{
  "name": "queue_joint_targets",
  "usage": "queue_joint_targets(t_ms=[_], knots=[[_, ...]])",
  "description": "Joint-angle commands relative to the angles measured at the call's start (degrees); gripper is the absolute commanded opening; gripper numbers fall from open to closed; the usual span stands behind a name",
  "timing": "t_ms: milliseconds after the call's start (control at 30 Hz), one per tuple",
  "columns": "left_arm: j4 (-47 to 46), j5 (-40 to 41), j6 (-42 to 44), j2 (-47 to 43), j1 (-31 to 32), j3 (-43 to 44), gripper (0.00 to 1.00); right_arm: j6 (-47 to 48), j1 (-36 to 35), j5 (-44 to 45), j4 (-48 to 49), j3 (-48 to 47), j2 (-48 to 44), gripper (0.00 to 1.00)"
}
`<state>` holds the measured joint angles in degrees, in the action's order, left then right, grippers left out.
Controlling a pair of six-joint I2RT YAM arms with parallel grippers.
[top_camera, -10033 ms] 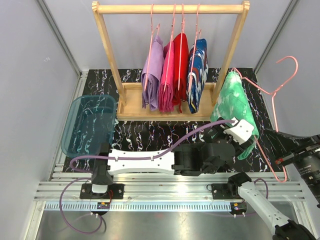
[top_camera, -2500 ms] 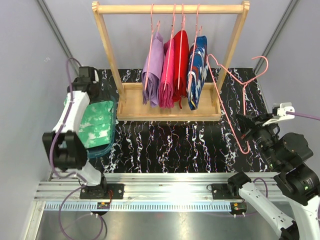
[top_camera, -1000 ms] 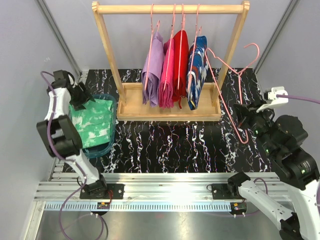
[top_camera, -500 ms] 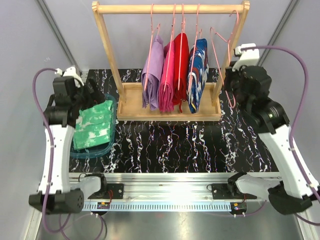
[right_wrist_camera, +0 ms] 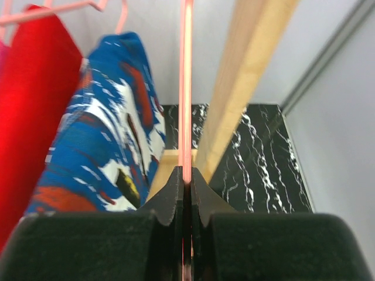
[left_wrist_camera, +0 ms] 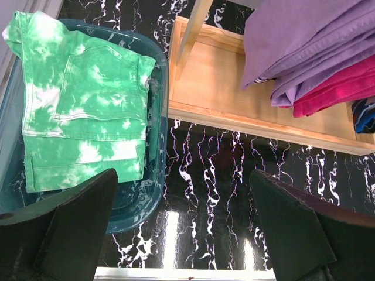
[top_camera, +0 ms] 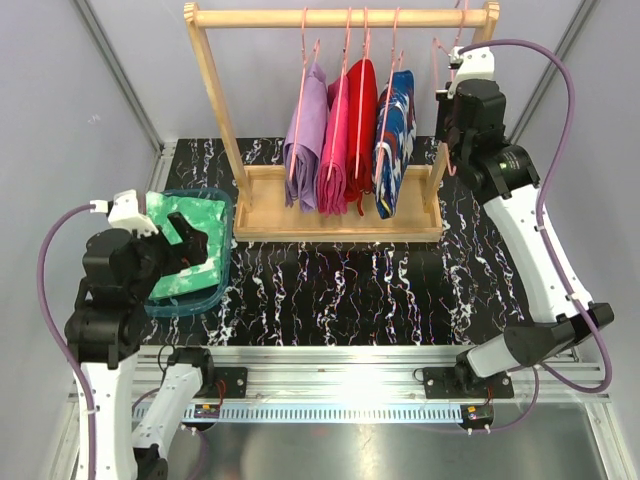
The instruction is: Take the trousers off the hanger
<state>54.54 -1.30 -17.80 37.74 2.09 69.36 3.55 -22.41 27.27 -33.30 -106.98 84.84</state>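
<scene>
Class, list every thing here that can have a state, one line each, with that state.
Mint green trousers, folded in the bin.
Navy patterned trousers, hanging on the rack.
Empty pink hanger, clamped by right gripper.
Right gripper, jaws shut on that hanger.
Left gripper, jaws open, empty.

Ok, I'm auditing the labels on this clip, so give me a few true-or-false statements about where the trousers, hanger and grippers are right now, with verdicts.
1. The mint green trousers lie in the teal tub. True.
2. The left gripper is shut on the green pair. False: its jaws stand open above the tub and hold nothing.
3. The right gripper is shut on a pink hanger with nothing on it. True.
4. The navy patterned trousers lie flat on the table. False: they hang on the wooden rack.
</scene>
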Motion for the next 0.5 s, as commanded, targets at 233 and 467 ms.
queue_joint_targets(t_ms=[233, 467], knots=[[1.44, -4.59, 1.54, -2.93, 0.81, 0.16, 0.99, -5.4, 2.99, -7.66, -1.06, 5.73, -6.17, 0.01], [1.53, -4.24, 1.81, -2.67, 1.69, 1.12, 0.99, -6.45, 2.99, -10.21, -4.66, 4.94, -11.0, 0.61]])
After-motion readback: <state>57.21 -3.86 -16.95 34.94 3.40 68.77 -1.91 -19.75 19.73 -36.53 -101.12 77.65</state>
